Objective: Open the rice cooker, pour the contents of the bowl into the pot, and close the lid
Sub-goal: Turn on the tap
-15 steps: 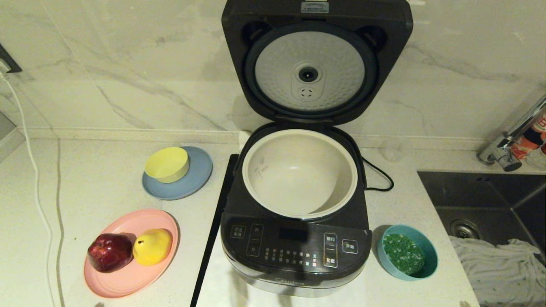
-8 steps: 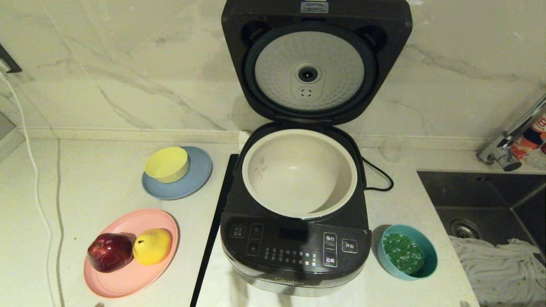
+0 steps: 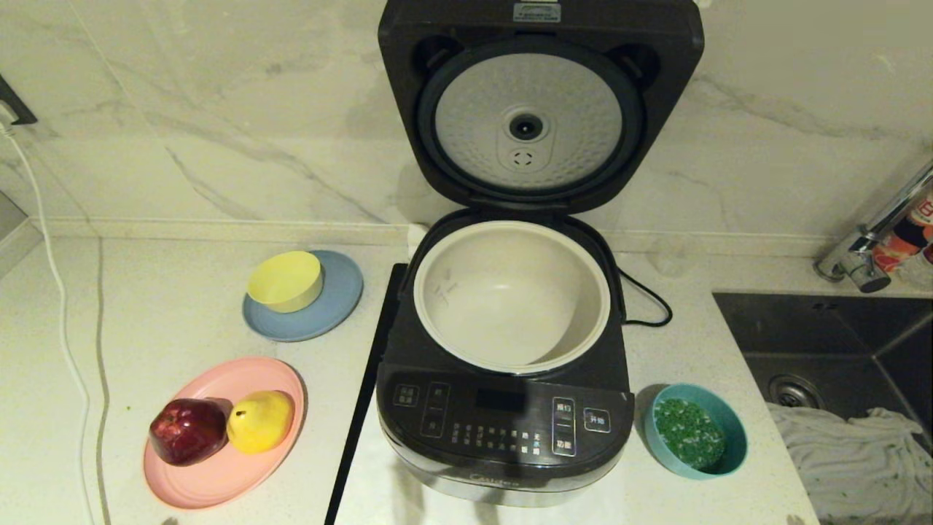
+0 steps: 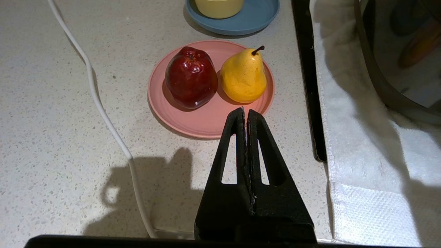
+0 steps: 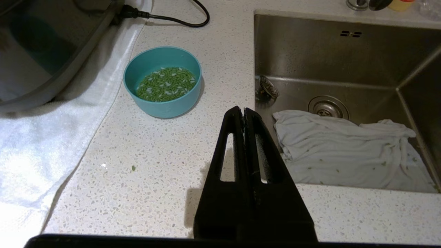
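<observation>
Both grippers are out of sight from the head camera, where the big dark grey rice cooker [image 3: 503, 408] sits in the middle of the speckled white counter [image 3: 175, 321] on a white towel. Its square dark lid [image 3: 539, 102] stands straight up against the marble wall, showing its bumpy silver disc. The round cream-white pot [image 3: 510, 295] inside looks bare. The small teal-blue bowl [image 3: 697, 432] sits on the counter just to the right of the cooker's front, and the bright green bits [image 3: 689, 432] are mostly inside it. On the left, a small yellow bowl [image 3: 285, 281] rests on a grey-blue plate [image 3: 335, 306], and nearer the front a red apple [image 3: 188, 431] and a yellow pear [image 3: 261, 421] touch each other on a pink plate [image 3: 219, 481]. A steel sink [image 3: 824, 343] with a crumpled white cloth [image 3: 853, 459] is on the right. From the left wrist camera, the black left gripper [image 4: 245, 113] hangs above the counter near the pink plate, its two fingers pressed tight together with nothing between them. From the right wrist camera, the black right gripper [image 5: 243, 112] hangs over the counter edge between the teal-blue bowl and the sink, fingers also pressed together and holding nothing.
</observation>
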